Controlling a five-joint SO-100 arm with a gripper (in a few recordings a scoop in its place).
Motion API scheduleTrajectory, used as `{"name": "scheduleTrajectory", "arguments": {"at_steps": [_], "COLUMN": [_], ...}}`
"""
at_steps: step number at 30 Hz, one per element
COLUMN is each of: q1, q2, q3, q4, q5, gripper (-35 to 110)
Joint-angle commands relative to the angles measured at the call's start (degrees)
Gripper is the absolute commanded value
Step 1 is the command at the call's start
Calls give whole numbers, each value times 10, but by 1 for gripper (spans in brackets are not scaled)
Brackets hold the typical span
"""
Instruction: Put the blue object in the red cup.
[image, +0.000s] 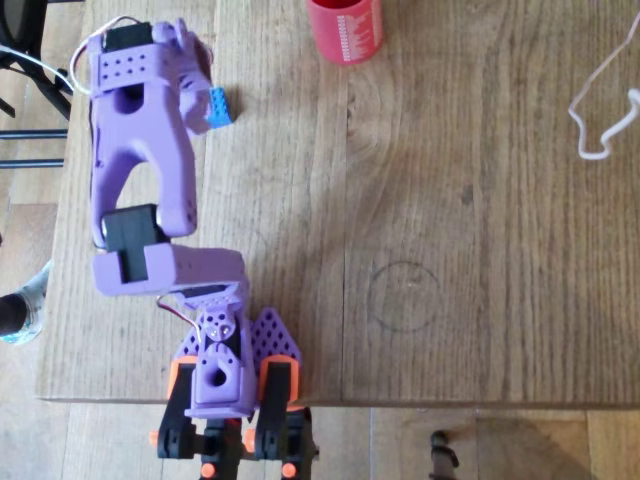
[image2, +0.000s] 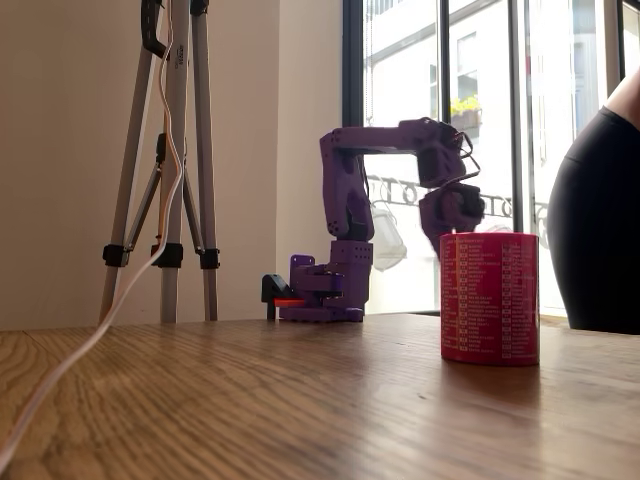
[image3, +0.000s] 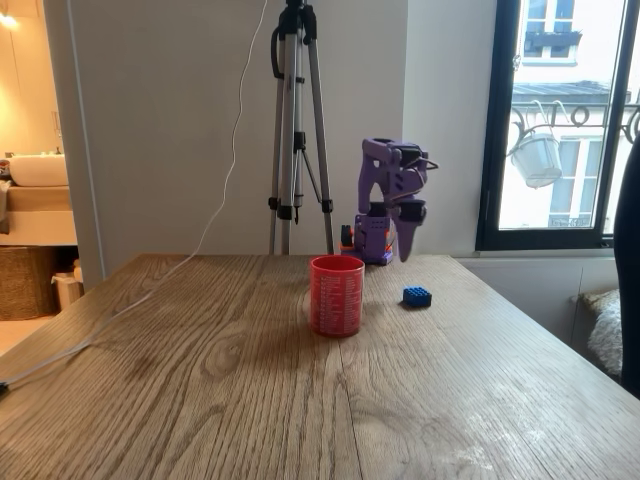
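Overhead view: purple gripper (image: 200, 85) poised just above blue brick (image: 218, 105) on the wooden table (image: 450, 200), seemingly lining up a grasp. Jaw opening impossible to tell; nothing held. Red cup (image: 345, 30) standing well apart.

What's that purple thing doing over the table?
It's a robot arm reaching down toward a blue brick that lies on the wooden table, not yet picked up. Its claw hangs just above and behind the brick, holding nothing. A red cup stands upright nearby, apart from the brick.
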Motion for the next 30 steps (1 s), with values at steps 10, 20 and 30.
{"name": "scheduleTrajectory", "arguments": {"at_steps": [10,20,30], "q1": [-25,-22,-37], "q2": [-122,-127,-114], "q3": [-132,-128,-133], "q4": [-54,13,20], "q5": [-4,-179,-274], "gripper": [1,17,45]}}
